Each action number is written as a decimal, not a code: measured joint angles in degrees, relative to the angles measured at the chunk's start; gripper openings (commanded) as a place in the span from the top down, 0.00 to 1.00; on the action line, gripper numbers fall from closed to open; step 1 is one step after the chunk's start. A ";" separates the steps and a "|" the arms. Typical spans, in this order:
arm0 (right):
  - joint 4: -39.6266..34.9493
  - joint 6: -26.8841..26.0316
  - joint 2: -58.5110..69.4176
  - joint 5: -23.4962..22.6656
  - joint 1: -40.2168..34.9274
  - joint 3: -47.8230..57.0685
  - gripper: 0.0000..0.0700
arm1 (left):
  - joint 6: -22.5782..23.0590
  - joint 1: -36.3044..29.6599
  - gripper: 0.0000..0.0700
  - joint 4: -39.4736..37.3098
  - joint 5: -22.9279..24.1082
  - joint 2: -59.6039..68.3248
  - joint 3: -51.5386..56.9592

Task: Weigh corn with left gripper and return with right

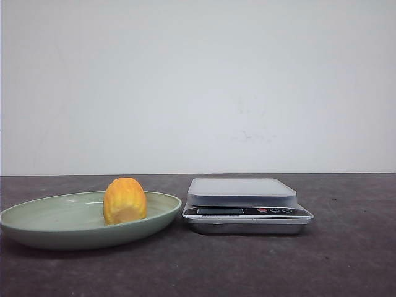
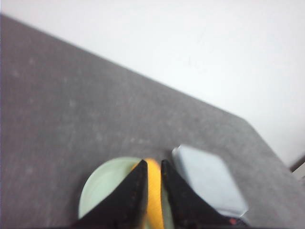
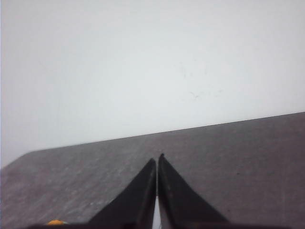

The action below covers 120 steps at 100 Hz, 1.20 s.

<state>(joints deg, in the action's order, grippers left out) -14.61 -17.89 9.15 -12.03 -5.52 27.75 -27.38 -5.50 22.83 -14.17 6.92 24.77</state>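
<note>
The corn (image 1: 125, 200), a stubby yellow-orange cob piece, stands on the right part of a pale green plate (image 1: 49, 226) at the left of the table. A grey kitchen scale (image 1: 242, 192) sits just right of the plate, its platform bare. Neither gripper shows in the front view. In the left wrist view my left gripper (image 2: 153, 163) points nearly level toward the plate (image 2: 102, 186) from the near side, its jaws a narrow gap apart and empty, with the corn (image 2: 154, 191) showing through the gap and the scale (image 2: 207, 183) beside it. My right gripper (image 3: 157, 158) is shut and empty over bare table.
The table (image 1: 346, 260) is dark grey, with a white wall behind it. The plate and scale nearly touch. A sliver of the corn (image 3: 56, 222) shows at the edge of the right wrist view.
</note>
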 measured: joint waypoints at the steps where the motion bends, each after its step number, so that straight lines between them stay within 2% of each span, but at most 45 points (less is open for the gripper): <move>1: -0.72 0.24 0.63 0.00 0.00 1.03 0.99 | 0.20 0.00 0.98 0.26 0.13 0.52 0.87; 19: -11.10 5.42 11.02 0.02 0.00 18.93 0.99 | 6.86 0.00 0.98 6.16 2.49 11.13 19.39; 34: -11.41 8.22 16.02 0.02 0.00 29.14 0.99 | 12.66 0.00 0.97 11.39 5.09 18.71 33.20; 38: -11.37 8.68 16.81 0.00 0.00 30.49 0.99 | 13.22 0.00 0.92 12.44 4.98 20.28 35.67; 40: -11.37 8.76 17.16 -0.02 0.00 30.97 0.99 | 13.33 0.00 0.85 12.92 4.81 20.98 36.68; 43: -11.39 9.01 17.59 -0.22 0.00 31.41 0.99 | 13.40 0.00 0.66 13.62 4.22 21.92 37.97; 50: -11.65 9.16 18.16 -1.55 0.00 31.61 0.94 | 13.49 0.00 0.05 13.94 1.73 23.26 39.58; 51: -11.80 9.18 18.21 -1.77 0.00 31.61 0.92 | 13.53 0.00 0.00 13.99 1.51 23.37 39.71; 55: -12.20 9.25 18.34 -2.58 0.00 31.61 0.77 | 13.62 0.00 0.00 14.16 0.70 23.63 39.98; 65: -12.83 9.60 18.36 -3.41 0.00 31.61 0.24 | 13.94 0.00 0.00 15.04 0.00 23.67 40.00; 69: -13.31 9.60 18.29 -3.43 0.00 31.61 0.12 | 14.29 0.00 0.00 15.67 -0.55 23.67 40.00; 73: -13.94 9.60 18.34 -3.41 0.00 31.61 0.04 | 14.34 0.00 0.00 16.63 -1.03 23.65 40.04; 77: -14.78 9.60 18.38 -3.39 0.00 31.61 0.00 | 14.32 -0.02 0.00 17.81 -1.05 23.65 40.06; 89: -16.55 9.60 18.80 -3.41 0.00 31.61 0.00 | 13.79 0.00 0.00 21.07 -1.25 23.69 40.06; 108: -17.31 9.53 18.97 -3.41 0.00 31.61 0.00 | 8.39 -0.04 0.00 23.41 -2.25 26.67 40.35; 120: -17.31 9.49 18.97 -3.41 0.00 31.61 0.00 | 6.71 -1.05 0.00 27.19 -2.29 32.74 40.39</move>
<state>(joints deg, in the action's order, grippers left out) -31.92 -8.40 28.12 -15.44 -5.52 59.35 -20.67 -6.55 50.02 -16.47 39.66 65.17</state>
